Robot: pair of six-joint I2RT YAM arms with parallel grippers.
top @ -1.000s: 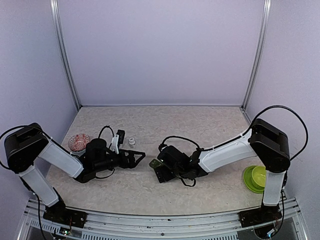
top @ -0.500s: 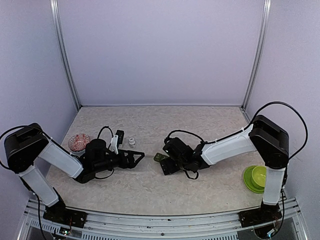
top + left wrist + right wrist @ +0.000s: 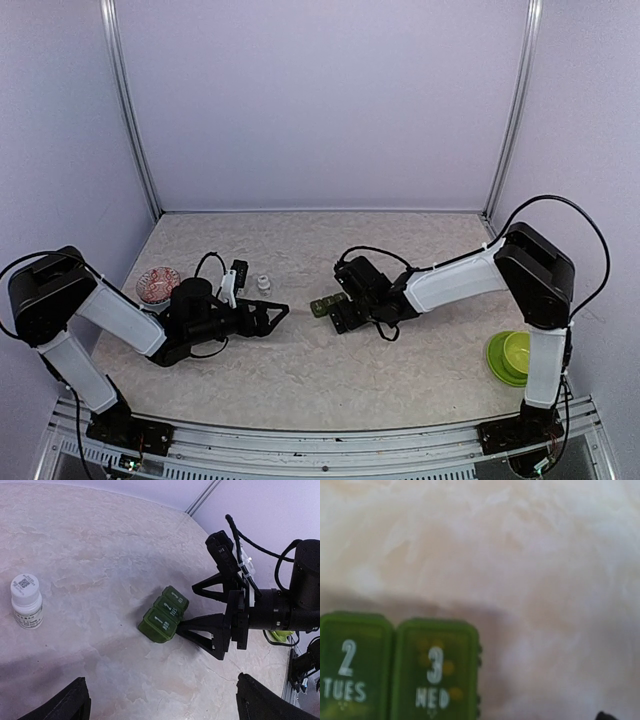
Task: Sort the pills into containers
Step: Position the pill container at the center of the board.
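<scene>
A green three-compartment pill organizer (image 3: 322, 306), marked 1 MON, 2 TUES, 3 WED, lies flat on the table. It shows clearly in the left wrist view (image 3: 164, 615) and fills the lower left of the right wrist view (image 3: 400, 667), with yellow pills visible under lid 3. My right gripper (image 3: 338, 309) is open, its fingertips at the organizer's number 3 end, the nearer finger (image 3: 202, 632) touching its side. My left gripper (image 3: 272, 315) is open and empty, pointing at the organizer from the left. A white pill bottle (image 3: 263, 284) stands upright, also in the left wrist view (image 3: 26, 601).
A red-and-white patterned dish (image 3: 158, 283) sits at the far left by the left arm. A lime green bowl on a plate (image 3: 510, 357) sits at the front right. Frame posts stand at the back corners.
My right gripper has moved away from the front edge and slightly right, and the green organizer has shifted with it and now lies flat. The left arm has not moved.
</scene>
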